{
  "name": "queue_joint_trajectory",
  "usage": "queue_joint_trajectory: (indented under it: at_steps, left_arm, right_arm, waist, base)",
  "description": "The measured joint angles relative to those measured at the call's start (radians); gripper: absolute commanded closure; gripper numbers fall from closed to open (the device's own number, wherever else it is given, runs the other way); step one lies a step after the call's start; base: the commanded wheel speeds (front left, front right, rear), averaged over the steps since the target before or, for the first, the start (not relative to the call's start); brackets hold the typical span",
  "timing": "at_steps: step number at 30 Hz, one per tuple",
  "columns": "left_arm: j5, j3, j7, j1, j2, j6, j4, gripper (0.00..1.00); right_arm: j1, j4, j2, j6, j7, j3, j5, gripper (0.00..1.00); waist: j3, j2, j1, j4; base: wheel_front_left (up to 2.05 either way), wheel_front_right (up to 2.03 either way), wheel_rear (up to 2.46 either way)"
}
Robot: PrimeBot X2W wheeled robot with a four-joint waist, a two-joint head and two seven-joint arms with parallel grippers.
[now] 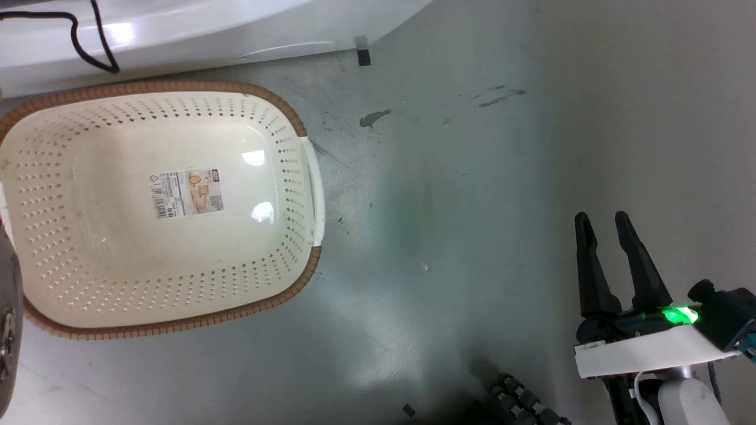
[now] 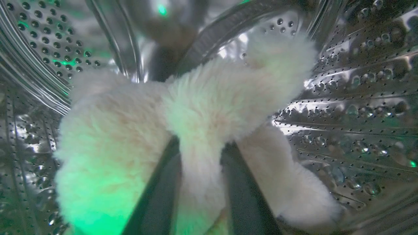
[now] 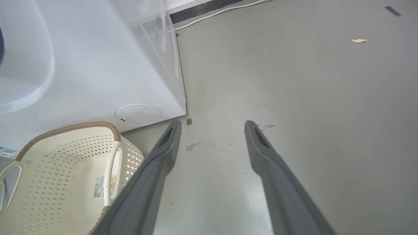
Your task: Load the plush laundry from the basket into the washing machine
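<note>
Left tool (image 2: 201,143) holds teddy bear (image 2: 130,130) inside washer drum (image 2: 359,98).
Pinched, likely for a deep drop; right tool (image 1: 601,217) spread, empty.

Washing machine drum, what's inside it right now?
A fluffy cream teddy bear is inside the steel drum, one limb clamped in the left pincer. Its fur hides the drum wall behind it.
</note>
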Motion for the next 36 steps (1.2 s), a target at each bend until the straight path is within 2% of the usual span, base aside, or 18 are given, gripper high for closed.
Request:
queue_joint_trajectory:
  at_steps: [1, 11, 20, 25, 36]
  left_arm:
    - [-0.001, 0.0, 0.0, -0.003, -0.001, 0.0, 0.001, 0.0]
    - [-0.057, 0.006, -0.049, 0.048, -0.072, -0.011, 0.007, 0.0]
    - [-0.102, 0.03, -0.078, 0.258, -0.123, -0.019, -0.039, 0.0]
    - [-0.113, 0.058, -0.081, 0.402, -0.154, -0.016, -0.124, 0.0]
    - [-0.105, 0.087, -0.081, 0.697, -0.208, -0.01, -0.236, 0.0]
  right_arm:
    - [0.0, 0.0, 0.0, 0.0, 0.0, -0.001, 0.0, 0.0]
    - [-0.019, 0.007, 0.0, 0.0, 0.0, -0.039, -0.036, 0.0]
    - [-0.035, 0.037, 0.0, 0.0, 0.0, -0.064, -0.085, 0.0]
    - [-0.029, 0.052, 0.0, 0.0, 0.0, -0.075, -0.119, 0.0]
    - [0.058, 0.076, 0.0, 0.0, 0.0, -0.078, -0.207, 0.0]
  waist:
    - [0.001, 0.0, 0.0, 0.003]
    - [-0.058, 0.0, -0.0001, 0.069]
    - [-0.183, 0.0, -0.0001, 0.125]
    - [-0.273, 0.0, -0.0002, 0.156]
    - [-0.484, 0.0, -0.0004, 0.217]
  base:
    - [0.0, 0.0, 0.0]
    - [0.0, 0.0, 0.0]
    - [0.0, 0.0, 0.0]
    - [0.0, 0.0, 0.0]
    - [0.0, 0.0, 0.0]
